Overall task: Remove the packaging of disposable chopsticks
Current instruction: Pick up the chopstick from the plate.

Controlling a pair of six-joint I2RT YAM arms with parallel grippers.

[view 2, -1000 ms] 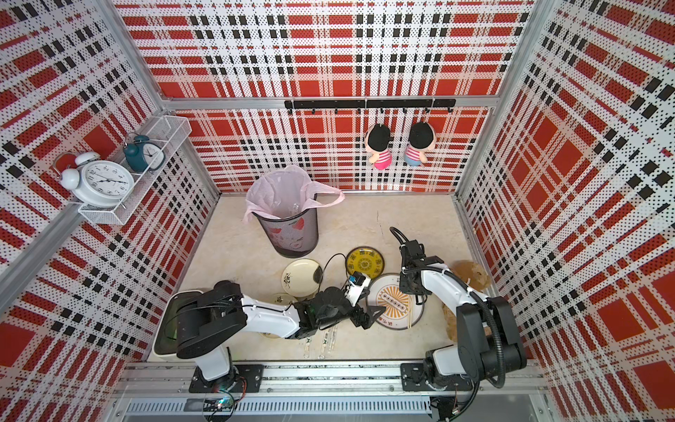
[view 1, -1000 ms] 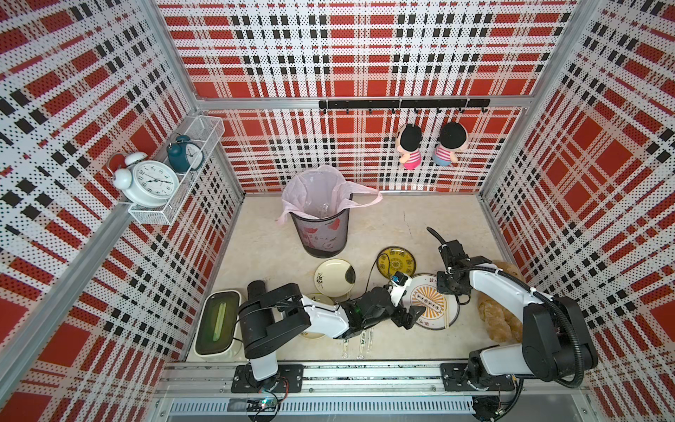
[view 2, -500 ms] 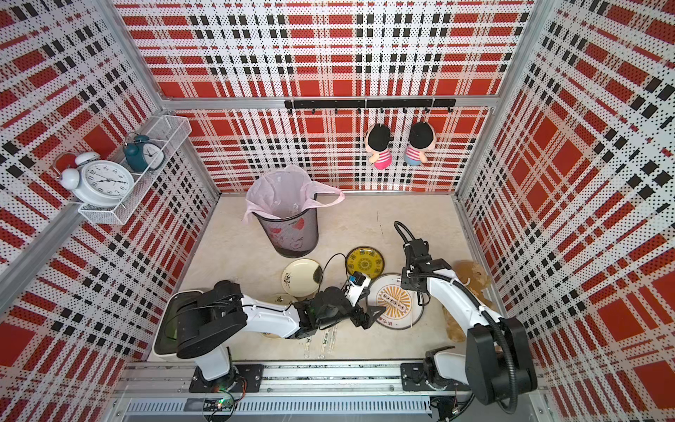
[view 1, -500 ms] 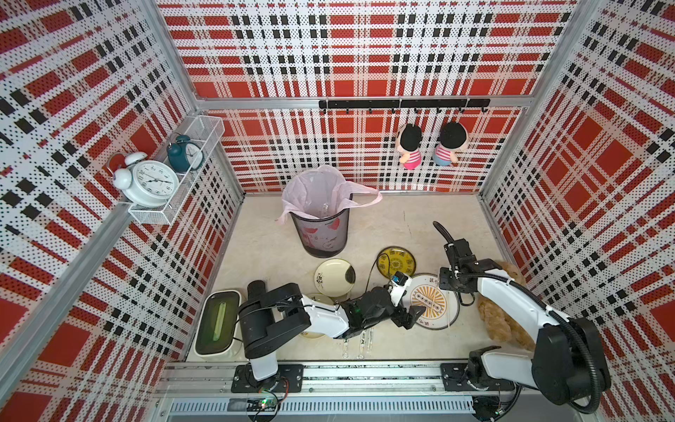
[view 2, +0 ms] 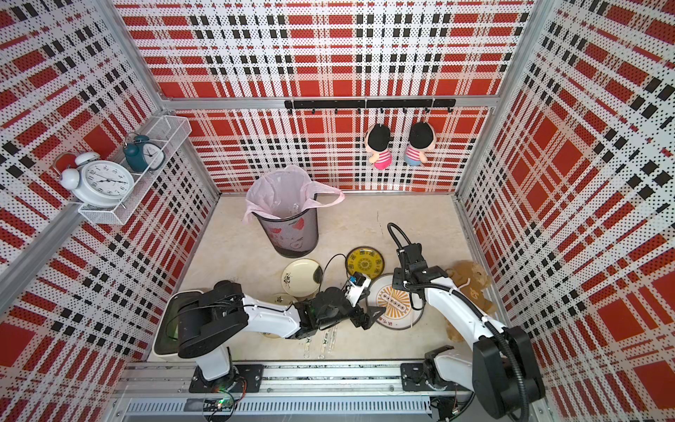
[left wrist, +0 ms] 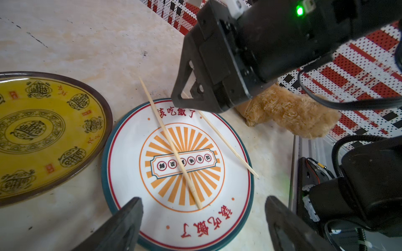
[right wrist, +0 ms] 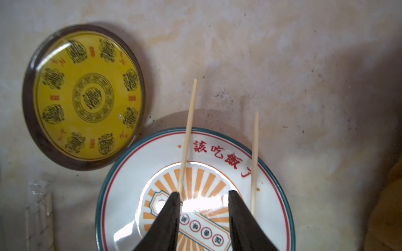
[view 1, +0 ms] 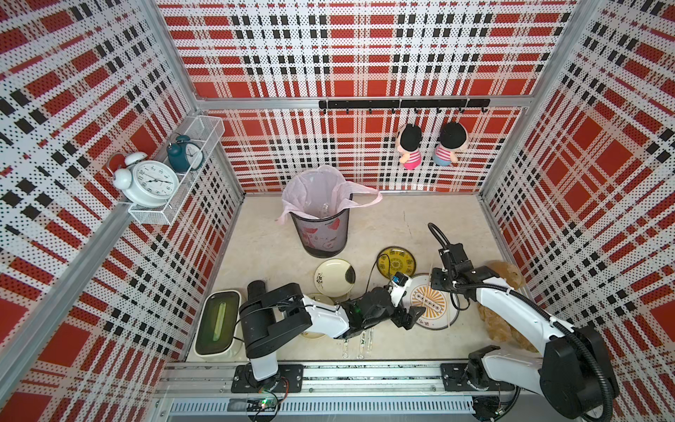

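Two bare disposable chopsticks [right wrist: 187, 139] [right wrist: 254, 160] lie apart on the white sunburst plate [right wrist: 130, 173]. The left wrist view shows the same sticks [left wrist: 171, 145] [left wrist: 226, 145]. My right gripper [right wrist: 205, 193] hovers over the plate with its jaws apart and nothing between them; one stick passes beside a fingertip. It shows in both top views [view 1: 436, 283] [view 2: 398, 281]. My left gripper [left wrist: 202, 198] stands wide open at the plate's near rim [view 1: 412, 318], holding nothing. Clear packaging sleeves [view 1: 361, 339] [view 2: 325, 339] lie on the table by the front edge, partly under the left arm.
A mesh bin with a pink bag [view 1: 321, 226] stands at the back. A yellow plate [view 1: 396, 261] and a cream plate [view 1: 334, 277] lie beside the white one. A brown plush toy [view 1: 504, 277] sits at the right, a white box [view 1: 218, 323] at the front left.
My right gripper's jaws have come apart over the plate, and that arm's elbow has swung toward the front right. The left arm has not moved.
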